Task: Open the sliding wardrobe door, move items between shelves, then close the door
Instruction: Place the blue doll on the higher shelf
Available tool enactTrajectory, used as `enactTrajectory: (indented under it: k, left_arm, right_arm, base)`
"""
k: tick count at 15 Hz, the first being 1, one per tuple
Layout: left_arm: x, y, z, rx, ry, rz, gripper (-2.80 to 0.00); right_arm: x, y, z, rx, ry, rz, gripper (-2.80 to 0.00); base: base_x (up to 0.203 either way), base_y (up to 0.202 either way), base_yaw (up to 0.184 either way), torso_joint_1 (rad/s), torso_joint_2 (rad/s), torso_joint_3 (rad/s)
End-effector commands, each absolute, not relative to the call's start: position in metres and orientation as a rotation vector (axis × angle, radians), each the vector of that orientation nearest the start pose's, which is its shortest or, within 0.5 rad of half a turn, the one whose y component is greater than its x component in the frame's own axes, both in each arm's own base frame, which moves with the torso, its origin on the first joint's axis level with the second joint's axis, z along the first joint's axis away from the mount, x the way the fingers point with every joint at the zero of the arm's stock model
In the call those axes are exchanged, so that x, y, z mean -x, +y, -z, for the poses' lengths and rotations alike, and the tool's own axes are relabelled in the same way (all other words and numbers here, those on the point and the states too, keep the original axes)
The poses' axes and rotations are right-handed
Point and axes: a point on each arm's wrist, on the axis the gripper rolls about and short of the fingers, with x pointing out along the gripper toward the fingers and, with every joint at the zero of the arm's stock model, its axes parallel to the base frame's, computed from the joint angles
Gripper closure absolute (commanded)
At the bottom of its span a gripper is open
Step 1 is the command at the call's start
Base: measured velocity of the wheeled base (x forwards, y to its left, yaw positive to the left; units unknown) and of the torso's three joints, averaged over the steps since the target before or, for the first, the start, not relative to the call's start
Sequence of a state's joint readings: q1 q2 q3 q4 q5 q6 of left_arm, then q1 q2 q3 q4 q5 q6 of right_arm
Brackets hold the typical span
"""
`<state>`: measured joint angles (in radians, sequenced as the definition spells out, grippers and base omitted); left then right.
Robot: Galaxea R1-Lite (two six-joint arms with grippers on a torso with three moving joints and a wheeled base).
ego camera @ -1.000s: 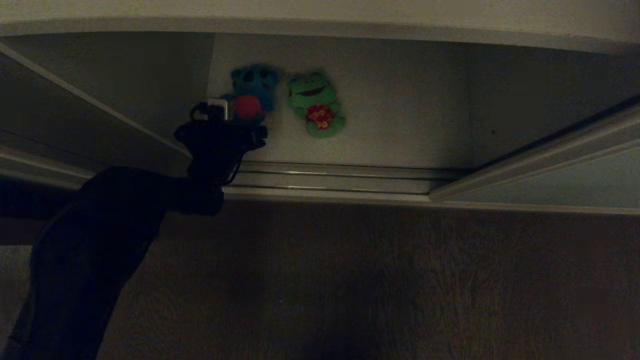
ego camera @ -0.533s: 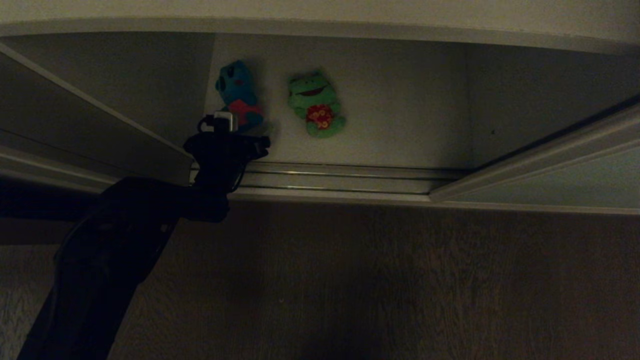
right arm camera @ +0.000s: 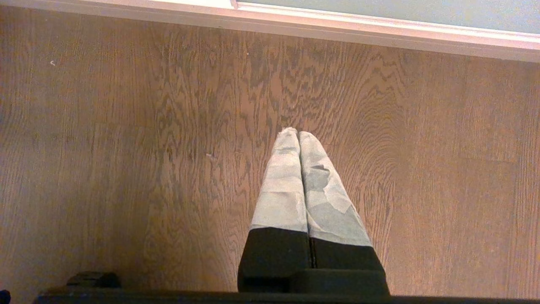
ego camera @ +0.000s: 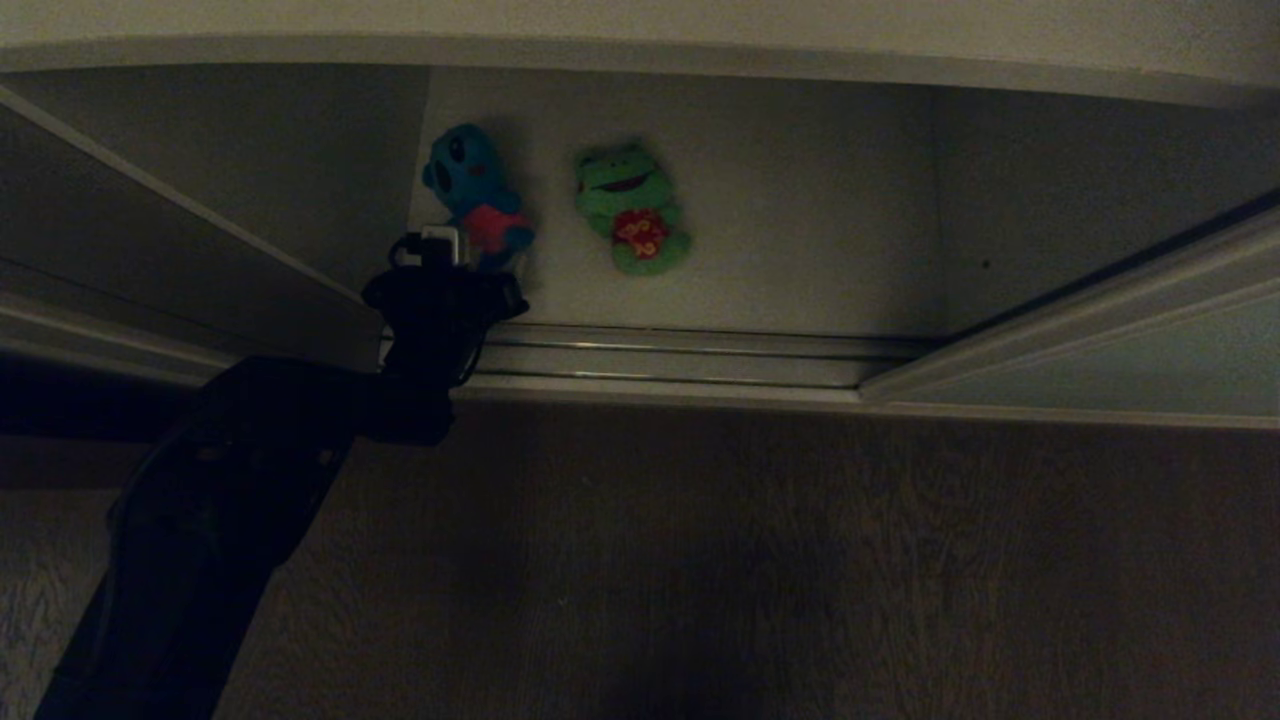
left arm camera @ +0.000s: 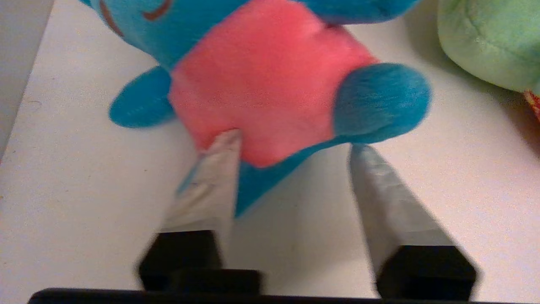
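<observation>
Two items sit on the white shelf point(ego camera: 800, 230) inside the wardrobe: a blue plush toy point(ego camera: 472, 200) with a pink belly, leaning toward the left wall, and beside it a green frog point(ego camera: 632, 208) with a red flowered belly. My left gripper point(ego camera: 450, 245) reaches in over the door track, just in front of the blue toy point(left arm camera: 270, 76). Its fingers point(left arm camera: 211, 185) stand apart, the left gripper point(left arm camera: 294, 141) open with only the toy's lower edge at its tips. The sliding wardrobe door point(ego camera: 1150, 360) is pushed aside at the right. My right gripper point(right arm camera: 297, 133) hangs shut over the wooden floor.
Metal door tracks point(ego camera: 680, 360) run along the shelf's front edge. A slanted panel point(ego camera: 150, 240) bounds the opening on the left. Wooden floor point(ego camera: 750, 560) fills the foreground. The frog point(left arm camera: 485, 42) lies close to the left gripper's side.
The left gripper has drawn back a little toward the track. The blue toy has turned and tipped to the left, away from the frog. The frog has not moved.
</observation>
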<state>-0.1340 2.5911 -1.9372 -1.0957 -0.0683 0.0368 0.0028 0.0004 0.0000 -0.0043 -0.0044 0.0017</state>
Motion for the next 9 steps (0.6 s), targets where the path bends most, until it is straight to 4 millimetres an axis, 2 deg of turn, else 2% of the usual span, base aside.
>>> enactTrajectory:
  k: [1, 6, 9]
  left_arm:
    - [-0.528, -0.072, -0.155, -0.022, -0.455, 0.191, 0.00]
    - [-0.523, -0.072, -0.169, -0.011, -0.484, 0.191, 0.00]
    - [-0.512, -0.073, -0.197, 0.037, -0.522, 0.178, 0.00]
  right_arm:
    - [0.023, 0.000, -0.076, -0.002, -0.008, 0.002, 0.00]
    - [0.023, 0.000, -0.076, -0.002, -0.006, 0.002, 0.00]
    - [0.023, 0.000, -0.076, -0.002, -0.008, 0.002, 0.00]
  base:
    - [0.000, 0.000, 0.000, 0.000, 0.00, 0.000]
    - [0.000, 0.000, 0.000, 0.000, 0.00, 0.000]
    - [0.000, 0.000, 0.000, 0.000, 0.00, 0.000]
